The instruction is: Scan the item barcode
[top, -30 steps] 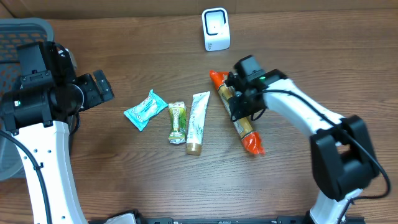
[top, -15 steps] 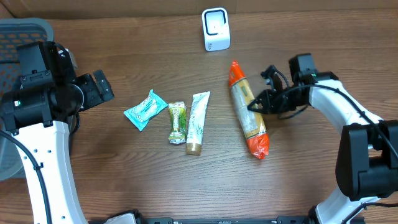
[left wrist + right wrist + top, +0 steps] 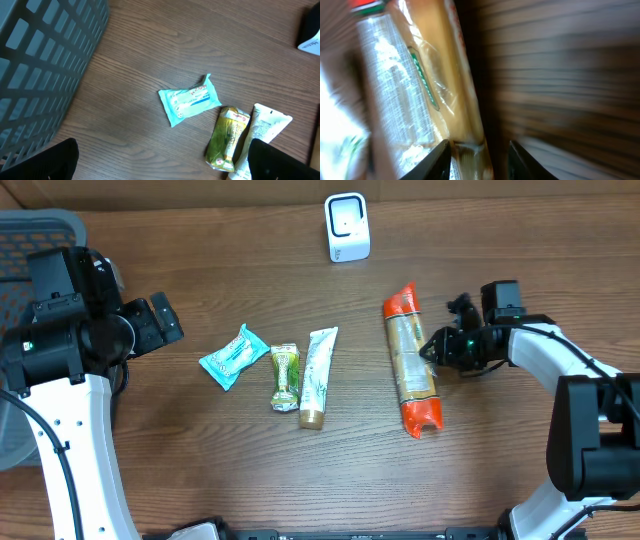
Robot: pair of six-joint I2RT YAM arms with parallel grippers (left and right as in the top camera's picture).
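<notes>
"Holding anything in that right gripper (image 3: pixel 436 346)?"
"Nothing, as far as I can judge. My jaws stand partly apart (the wrist view is blurred), and the long snack packet (image 3: pixel 415 85) seems to poke one edge into the gap, with bare wood showing between it and one finger. It lies tilted, one edge raised off the table (image 3: pixel 520 470), just beside my fingertips."
"So how far along is the scan?"
"Barely begun, I reckon. The packet has to be gripped, lifted and shown to the white scanner (image 3: pixel 347 227), which stands well apart at the far edge. My left gripper (image 3: pixel 165 320) hangs wide open and empty, far across the table."
</notes>
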